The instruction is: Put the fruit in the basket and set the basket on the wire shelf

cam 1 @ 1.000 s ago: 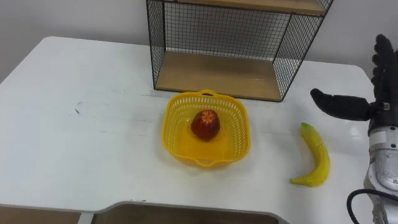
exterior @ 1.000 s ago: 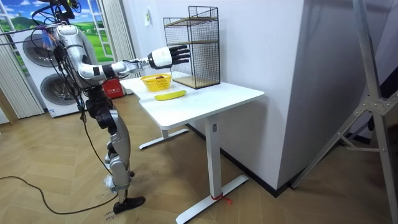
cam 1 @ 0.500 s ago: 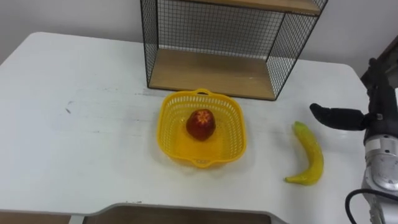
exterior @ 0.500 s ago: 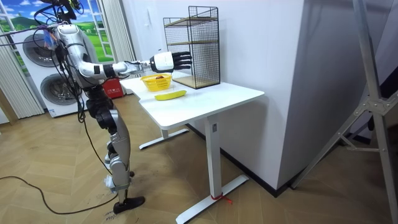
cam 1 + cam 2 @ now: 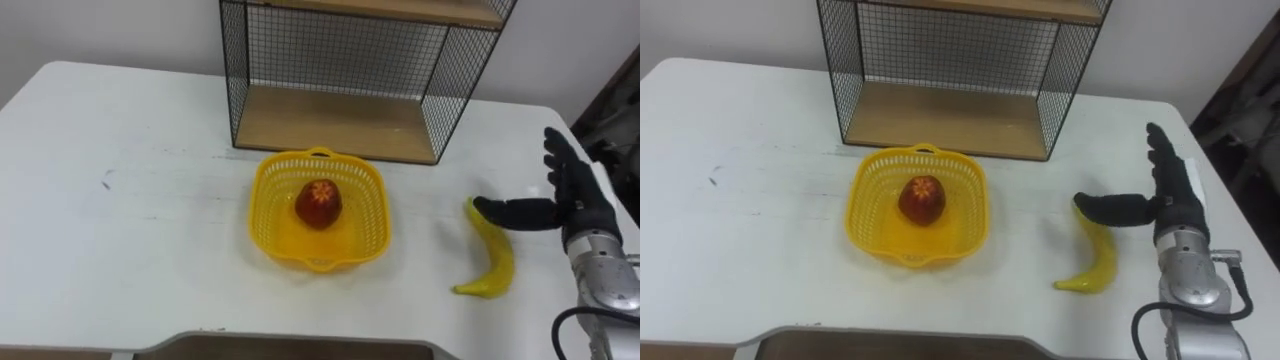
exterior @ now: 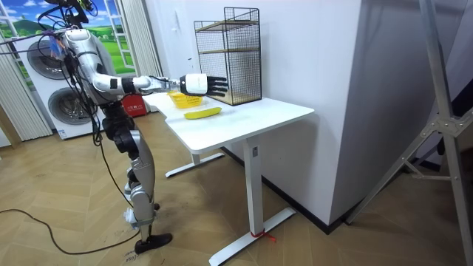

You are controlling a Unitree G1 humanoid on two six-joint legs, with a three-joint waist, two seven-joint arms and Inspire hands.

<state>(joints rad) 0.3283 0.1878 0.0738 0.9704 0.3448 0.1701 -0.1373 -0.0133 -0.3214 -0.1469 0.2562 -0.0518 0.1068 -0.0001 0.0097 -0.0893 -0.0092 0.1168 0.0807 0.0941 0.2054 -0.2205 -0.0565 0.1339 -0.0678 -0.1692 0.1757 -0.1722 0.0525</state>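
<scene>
A yellow plastic basket point(image 5: 262, 200) stands on the white table point(image 5: 120, 240) with a red apple point(image 5: 318, 203) inside it. To its right a yellow banana point(image 5: 497, 263) lies on the tabletop. My right hand point(image 5: 572, 196) hovers just right of the banana's far end, open, fingers straight and thumb stretched left over that end. It holds nothing. The black wire shelf point(image 5: 350, 60) with a wooden bottom board point(image 5: 340, 122) stands right behind the basket. In the room view I stand at the table's left end with the right hand point(image 6: 204, 83) reached out over the banana point(image 6: 202, 113).
Bare tabletop spreads left of the basket and in front of it. The table's right edge lies close past my right hand. A dark object point(image 5: 612, 110) stands beyond the table's far right corner. Washing machines point(image 6: 44, 89) stand behind me.
My right hand has come down and left, from above the table's right side to beside the banana's far end. The eye view has shifted a little; basket, apple and banana lie as before.
</scene>
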